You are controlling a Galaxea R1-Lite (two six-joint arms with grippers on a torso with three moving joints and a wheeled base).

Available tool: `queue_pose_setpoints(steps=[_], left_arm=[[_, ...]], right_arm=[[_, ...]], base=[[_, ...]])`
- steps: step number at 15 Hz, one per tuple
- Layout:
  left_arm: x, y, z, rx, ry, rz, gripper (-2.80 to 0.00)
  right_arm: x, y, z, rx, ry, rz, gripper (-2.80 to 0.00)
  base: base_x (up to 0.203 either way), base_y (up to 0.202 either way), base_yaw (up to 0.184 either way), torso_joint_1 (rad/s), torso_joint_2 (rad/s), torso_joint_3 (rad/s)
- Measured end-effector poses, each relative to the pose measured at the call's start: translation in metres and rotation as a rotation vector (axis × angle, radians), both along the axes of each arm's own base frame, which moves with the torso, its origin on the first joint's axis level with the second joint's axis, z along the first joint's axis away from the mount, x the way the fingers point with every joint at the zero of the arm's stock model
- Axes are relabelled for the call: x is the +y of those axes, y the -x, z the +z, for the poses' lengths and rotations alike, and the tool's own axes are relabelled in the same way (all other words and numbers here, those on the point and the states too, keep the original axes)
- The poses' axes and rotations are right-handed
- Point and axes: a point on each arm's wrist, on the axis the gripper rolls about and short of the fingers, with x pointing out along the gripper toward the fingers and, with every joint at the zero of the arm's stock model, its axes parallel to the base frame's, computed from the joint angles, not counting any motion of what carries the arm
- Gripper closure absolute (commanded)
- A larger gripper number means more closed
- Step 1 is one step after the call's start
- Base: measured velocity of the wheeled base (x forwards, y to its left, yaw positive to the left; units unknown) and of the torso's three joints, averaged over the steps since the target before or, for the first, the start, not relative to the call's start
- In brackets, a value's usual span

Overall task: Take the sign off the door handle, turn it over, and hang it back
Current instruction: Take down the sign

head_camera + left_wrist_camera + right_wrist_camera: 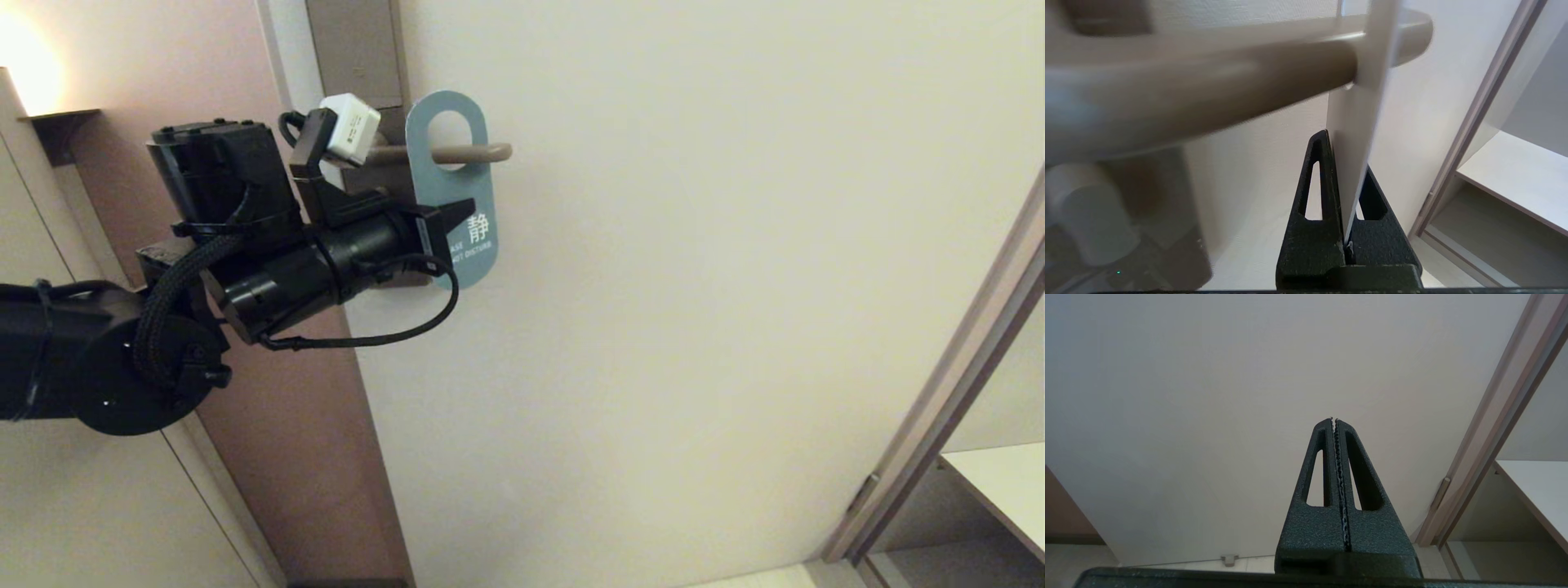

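The sign (475,192) hangs by its oval hole on the door handle (495,152), blue face with white lettering turned outward. My left gripper (459,216) reaches in from the left and is shut on the sign's lower part. In the left wrist view the sign (1355,118) shows edge-on, pinched between the black fingers of the left gripper (1345,152), with the handle (1208,90) passing through it above. My right gripper (1334,420) is shut with nothing in it, facing the bare door; it is out of the head view.
The pale door (694,327) fills the middle. A tall brown-grey backplate (359,49) carries the handle. A pink-brown wall (269,392) lies left of the door. At the right stand a door frame (939,408) and a pale shelf (1004,482).
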Motion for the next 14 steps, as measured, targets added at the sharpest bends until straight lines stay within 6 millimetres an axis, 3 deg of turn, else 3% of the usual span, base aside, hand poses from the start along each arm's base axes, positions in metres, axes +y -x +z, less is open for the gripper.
queue_pose_setpoints(steps=[14], left_arm=[[-0.027,-0.003,-0.001,-0.002,0.003,-0.033,0.0]], right_arm=[[0.0,0.0,0.0,0.0,0.0,-0.001,0.0]], base=[[0.0,0.0,0.0,0.0,0.0,0.0]])
